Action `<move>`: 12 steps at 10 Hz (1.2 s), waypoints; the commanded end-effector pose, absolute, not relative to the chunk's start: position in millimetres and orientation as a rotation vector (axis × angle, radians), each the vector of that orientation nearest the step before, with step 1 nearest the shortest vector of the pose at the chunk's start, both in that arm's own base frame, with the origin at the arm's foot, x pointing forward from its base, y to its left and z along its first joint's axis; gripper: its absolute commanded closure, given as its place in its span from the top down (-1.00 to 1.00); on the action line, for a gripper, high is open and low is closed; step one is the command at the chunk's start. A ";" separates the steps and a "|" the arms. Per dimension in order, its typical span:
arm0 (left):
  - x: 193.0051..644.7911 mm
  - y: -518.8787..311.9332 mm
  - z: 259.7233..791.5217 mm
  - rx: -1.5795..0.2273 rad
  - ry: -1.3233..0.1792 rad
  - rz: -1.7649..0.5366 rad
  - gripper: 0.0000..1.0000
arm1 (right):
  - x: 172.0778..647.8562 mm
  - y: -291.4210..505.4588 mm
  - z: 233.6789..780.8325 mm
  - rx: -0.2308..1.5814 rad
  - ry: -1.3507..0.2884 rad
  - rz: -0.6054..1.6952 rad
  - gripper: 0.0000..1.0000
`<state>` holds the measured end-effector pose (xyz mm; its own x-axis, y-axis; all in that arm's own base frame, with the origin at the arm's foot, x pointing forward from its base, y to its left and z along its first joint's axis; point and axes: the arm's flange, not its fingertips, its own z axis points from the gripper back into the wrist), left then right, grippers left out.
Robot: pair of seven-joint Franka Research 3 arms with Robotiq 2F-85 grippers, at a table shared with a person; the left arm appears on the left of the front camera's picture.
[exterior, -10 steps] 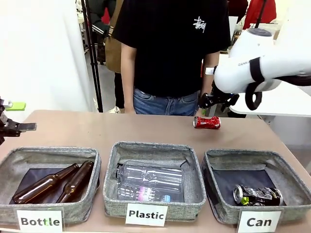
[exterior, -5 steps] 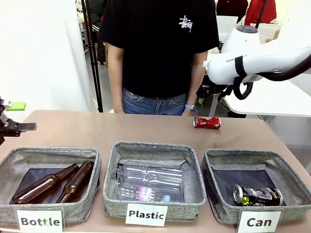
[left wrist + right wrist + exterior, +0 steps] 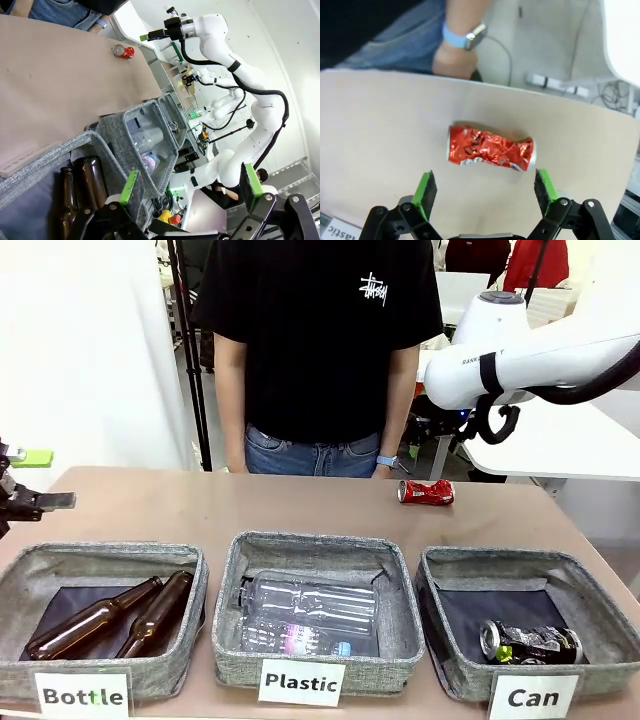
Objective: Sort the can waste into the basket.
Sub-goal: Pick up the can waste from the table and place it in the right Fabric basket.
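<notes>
From the front we see the crushed red can (image 3: pixel 425 492) lying on the table (image 3: pixel 300 510), the black-and-silver can (image 3: pixel 530 642) inside the Can basket (image 3: pixel 600 640). Our left gripper (image 3: pixel 190 192) gapes empty. Our right gripper (image 3: pixel 485 192) hangs spread above the red can, apart.

- Crushed red can (image 3: pixel 491 150), silver ends.
- Black-and-silver can (image 3: pixel 530 642), yellow-green marks.
- 3 grey baskets (image 3: pixel 505 570), dark lining, white cards.
- 2 brown bottles (image 3: pixel 115 617).
- Green gripper pads (image 3: pixel 425 191).
</notes>
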<state>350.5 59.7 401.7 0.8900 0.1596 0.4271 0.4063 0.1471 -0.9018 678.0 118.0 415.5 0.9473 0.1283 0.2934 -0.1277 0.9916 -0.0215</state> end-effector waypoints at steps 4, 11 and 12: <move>348.5 59.2 404.8 -1.431 -0.488 -0.181 1.00 | 666.0 101.0 418.8 -0.026 -0.226 0.855 1.00; 348.5 59.2 404.8 -1.431 -0.488 -0.181 1.00 | 649.2 94.6 398.8 -0.021 -0.157 1.751 1.00; 348.5 59.2 404.8 -1.431 -0.488 -0.181 1.00 | 650.5 94.0 396.9 -0.046 -0.150 1.704 1.00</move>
